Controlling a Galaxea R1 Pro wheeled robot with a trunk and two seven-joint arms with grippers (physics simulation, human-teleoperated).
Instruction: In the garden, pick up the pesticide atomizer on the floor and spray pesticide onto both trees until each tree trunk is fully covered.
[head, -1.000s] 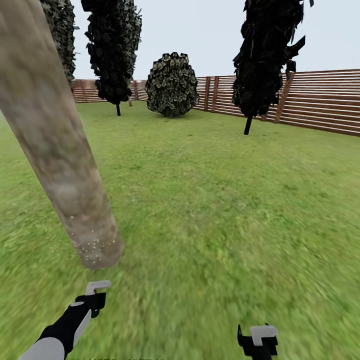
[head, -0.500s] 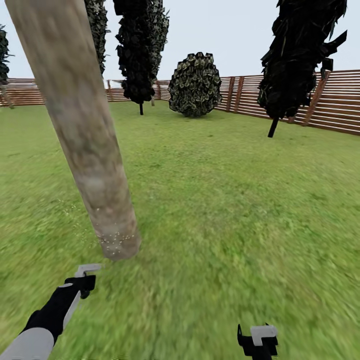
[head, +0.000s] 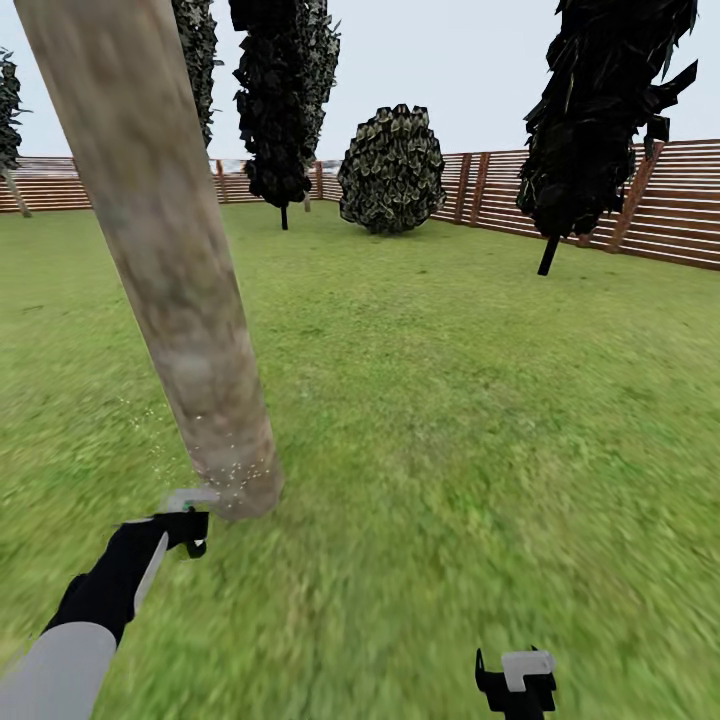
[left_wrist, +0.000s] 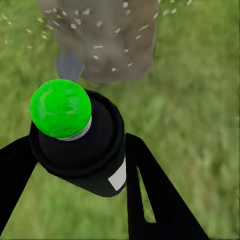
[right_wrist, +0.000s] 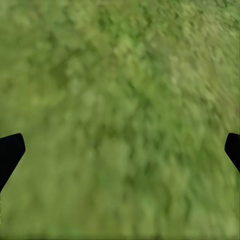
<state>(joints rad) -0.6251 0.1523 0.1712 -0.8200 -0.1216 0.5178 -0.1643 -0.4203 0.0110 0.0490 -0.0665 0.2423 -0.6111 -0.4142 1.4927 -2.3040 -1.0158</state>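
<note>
The left gripper (left_wrist: 75, 165) pinches a black atomizer with a green cap (left_wrist: 61, 108) and blank white label, near the speckled grey-brown trunk (head: 190, 330); the right gripper (head: 515, 680) is spread wide.

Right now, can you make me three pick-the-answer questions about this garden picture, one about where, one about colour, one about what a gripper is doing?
1. Where are the white specks on the trunk?
A. near its foot
B. halfway up
C. on the fence

2. What colour is the atomizer knob?
A. red
B. green
C. yellow

3. What is the left gripper doing?
A. hanging open
B. gripping the trunk
C. holding the atomizer

Answers:
1 A: the head view shows the specks just above the grass.
2 B: the left wrist view shows a bright green ball on the black body.
3 C: black fingers sit on both sides of the atomizer.
</note>
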